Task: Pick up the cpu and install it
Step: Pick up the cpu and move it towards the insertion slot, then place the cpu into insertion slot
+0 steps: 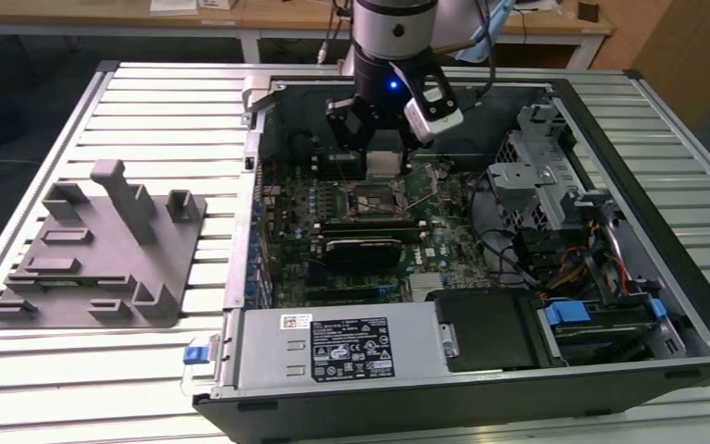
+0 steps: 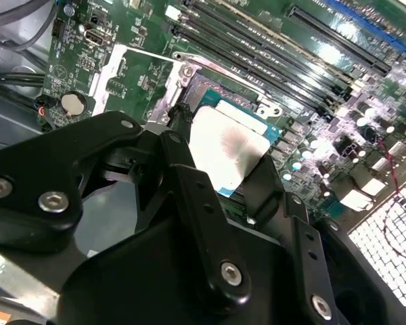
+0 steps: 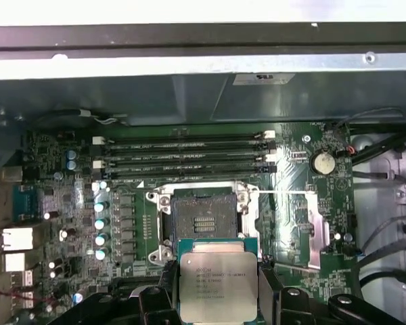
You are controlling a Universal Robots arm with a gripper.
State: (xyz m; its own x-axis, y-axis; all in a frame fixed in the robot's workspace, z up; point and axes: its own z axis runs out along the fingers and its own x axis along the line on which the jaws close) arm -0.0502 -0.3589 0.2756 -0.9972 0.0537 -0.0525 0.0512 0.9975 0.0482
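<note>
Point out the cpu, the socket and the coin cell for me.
cpu [image 3: 218, 281]: first wrist view, middle of its silvery metal top.
socket [image 3: 201, 220]: first wrist view, middle of the open contact area inside the frame.
coin cell [image 3: 321, 162]: first wrist view, centre of its round face.

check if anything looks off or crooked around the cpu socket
Nothing stands out. The black square socket is open and empty, and the small silvery-grey square cpu sits straight in the black tool.
</note>
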